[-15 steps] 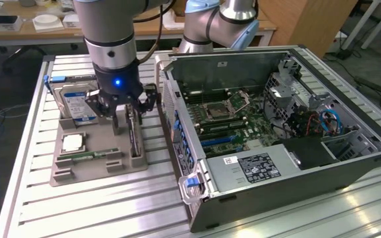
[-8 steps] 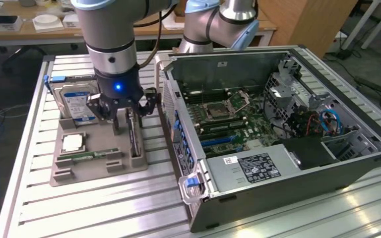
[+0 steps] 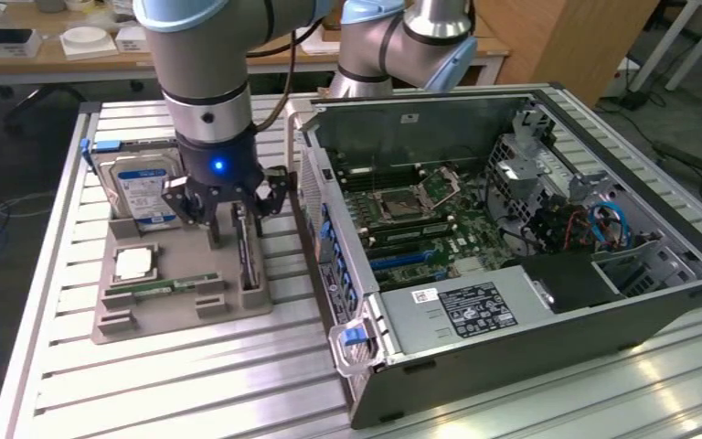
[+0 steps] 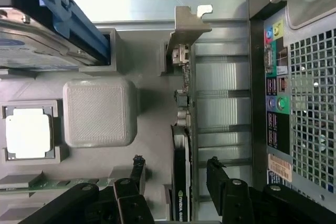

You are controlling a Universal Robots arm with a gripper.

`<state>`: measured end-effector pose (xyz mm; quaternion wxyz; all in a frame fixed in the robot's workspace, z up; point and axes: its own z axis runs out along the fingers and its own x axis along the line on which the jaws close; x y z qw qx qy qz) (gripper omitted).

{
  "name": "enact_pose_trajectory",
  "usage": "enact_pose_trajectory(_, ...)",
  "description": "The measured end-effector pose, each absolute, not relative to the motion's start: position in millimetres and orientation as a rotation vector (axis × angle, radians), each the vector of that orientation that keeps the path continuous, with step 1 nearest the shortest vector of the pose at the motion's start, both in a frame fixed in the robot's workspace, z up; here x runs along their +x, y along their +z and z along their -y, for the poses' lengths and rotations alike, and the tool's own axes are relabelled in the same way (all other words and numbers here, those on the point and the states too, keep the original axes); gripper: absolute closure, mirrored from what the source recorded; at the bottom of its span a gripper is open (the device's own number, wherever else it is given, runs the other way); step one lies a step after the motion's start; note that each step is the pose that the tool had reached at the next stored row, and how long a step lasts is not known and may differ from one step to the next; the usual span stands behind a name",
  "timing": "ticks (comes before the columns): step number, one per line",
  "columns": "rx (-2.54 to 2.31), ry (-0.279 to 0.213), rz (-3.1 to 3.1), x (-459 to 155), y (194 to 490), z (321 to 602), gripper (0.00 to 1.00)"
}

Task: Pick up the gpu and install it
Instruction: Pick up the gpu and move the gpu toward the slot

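Hand: The arm's hand [image 3: 239, 219] hangs low over the grey holder tray [image 3: 168, 325]. Its dark fingers [image 4: 218, 174] are spread wide apart, one on either side of the gpu [image 3: 249, 265], with nothing clamped between them.
Gpu: The dark card stands on its long edge in a slot along the side of the tray nearest the computer case [image 3: 510, 302]. In the wrist view it is seen edge-on, and its silvery end bracket [image 4: 186, 24] lies well clear of the fingers.
Contact: The fingers appear to stand just off the card's faces, though the angle makes a light touch hard to rule out.
Tray: A silver hard drive [image 3: 142, 187] with a blue-and-white label sits at the far end. Nearer the camera are a square processor chip [image 3: 135, 263] and then a narrow green memory stick [image 3: 156, 288].
Case: The tower lies on its side at the exterior view's right, with its side panel off and the motherboard [image 3: 424, 219] exposed. In the wrist view its rear port panel [image 4: 275, 103] is just beside the gpu.
Worktop: Tray and case both rest on a slatted metal worktop [image 3: 143, 384].
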<state>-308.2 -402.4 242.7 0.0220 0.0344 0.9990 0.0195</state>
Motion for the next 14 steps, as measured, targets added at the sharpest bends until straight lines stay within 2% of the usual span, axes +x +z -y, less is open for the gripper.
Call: enact_pose_trajectory(14,0.113,0.060,-3.095,-307.4,227.1,399.4,0.41)
